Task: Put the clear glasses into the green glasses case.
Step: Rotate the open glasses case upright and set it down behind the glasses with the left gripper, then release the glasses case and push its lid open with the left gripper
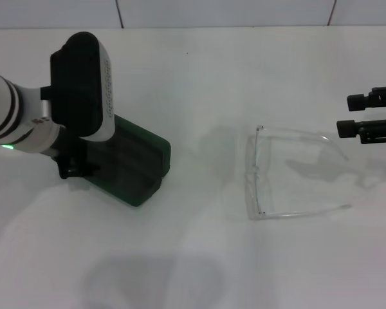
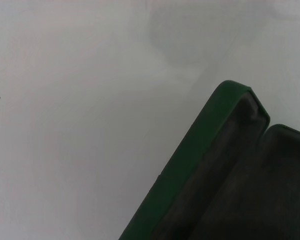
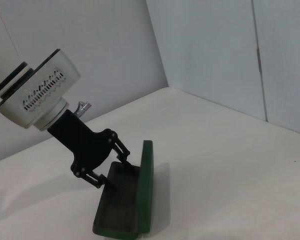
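Observation:
The green glasses case [image 1: 143, 168] sits open at the left of the table, its lid [image 3: 147, 190] standing upright beside the dark-lined base [image 3: 115, 210]. My left gripper [image 3: 118, 172] hangs right over it, open, with its fingertips down in the base near the lid. The left wrist view shows mostly white table, with the case's green rim [image 2: 200, 160] and its lining at the lower right. The clear glasses [image 1: 289, 174] lie unfolded on the table to the right of the case, arms pointing right. My right gripper [image 1: 351, 114] hovers open at the far right, just beyond the glasses' arm tips, holding nothing.
The white table [image 1: 193, 270] ends at a white panelled wall [image 1: 225, 13] at the back. A bare stretch of table [image 1: 206, 161] separates the case from the glasses.

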`<state>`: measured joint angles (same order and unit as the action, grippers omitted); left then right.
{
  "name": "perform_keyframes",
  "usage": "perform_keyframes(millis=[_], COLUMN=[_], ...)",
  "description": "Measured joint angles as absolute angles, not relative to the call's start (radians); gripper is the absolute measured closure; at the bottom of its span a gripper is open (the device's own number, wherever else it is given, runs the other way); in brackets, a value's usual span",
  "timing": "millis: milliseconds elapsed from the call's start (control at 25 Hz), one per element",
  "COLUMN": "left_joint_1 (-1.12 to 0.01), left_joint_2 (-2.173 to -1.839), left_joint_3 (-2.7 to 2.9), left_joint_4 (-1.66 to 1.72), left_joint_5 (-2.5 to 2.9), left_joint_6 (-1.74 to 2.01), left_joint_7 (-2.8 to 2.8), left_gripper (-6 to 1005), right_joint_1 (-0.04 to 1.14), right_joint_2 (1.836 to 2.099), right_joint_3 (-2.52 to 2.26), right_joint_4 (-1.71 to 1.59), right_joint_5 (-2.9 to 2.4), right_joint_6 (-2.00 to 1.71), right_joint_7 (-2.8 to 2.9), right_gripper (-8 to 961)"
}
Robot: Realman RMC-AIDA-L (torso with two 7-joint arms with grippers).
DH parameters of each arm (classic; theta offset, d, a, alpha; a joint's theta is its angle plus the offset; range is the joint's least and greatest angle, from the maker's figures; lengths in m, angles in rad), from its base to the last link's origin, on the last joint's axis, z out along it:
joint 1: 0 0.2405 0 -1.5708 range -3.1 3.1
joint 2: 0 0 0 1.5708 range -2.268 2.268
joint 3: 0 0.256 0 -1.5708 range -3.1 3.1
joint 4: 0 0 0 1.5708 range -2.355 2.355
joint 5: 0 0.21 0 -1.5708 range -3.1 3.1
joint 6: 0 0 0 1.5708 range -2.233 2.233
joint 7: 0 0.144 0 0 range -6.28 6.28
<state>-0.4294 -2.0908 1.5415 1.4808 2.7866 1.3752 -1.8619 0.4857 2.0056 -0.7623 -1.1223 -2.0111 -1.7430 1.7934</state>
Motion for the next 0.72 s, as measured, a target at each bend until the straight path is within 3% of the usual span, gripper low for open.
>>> perform_keyframes(millis=[720], left_joint_1=[-0.31], left_joint_2=[-2.092], left_joint_3=[1.55], left_joint_4=[1.694], left_joint_5=[2.822], left_joint_6=[1.482], left_joint_7=[-1.887], left_gripper=[515], right_joint_1=[0.491], right_joint_2=[2.002], right_joint_3=[-0.753], right_joint_4=[-1.115], right_joint_5=[-2.004], right_joint_6=[-1.734], right_joint_7=[1.78], right_gripper=[276])
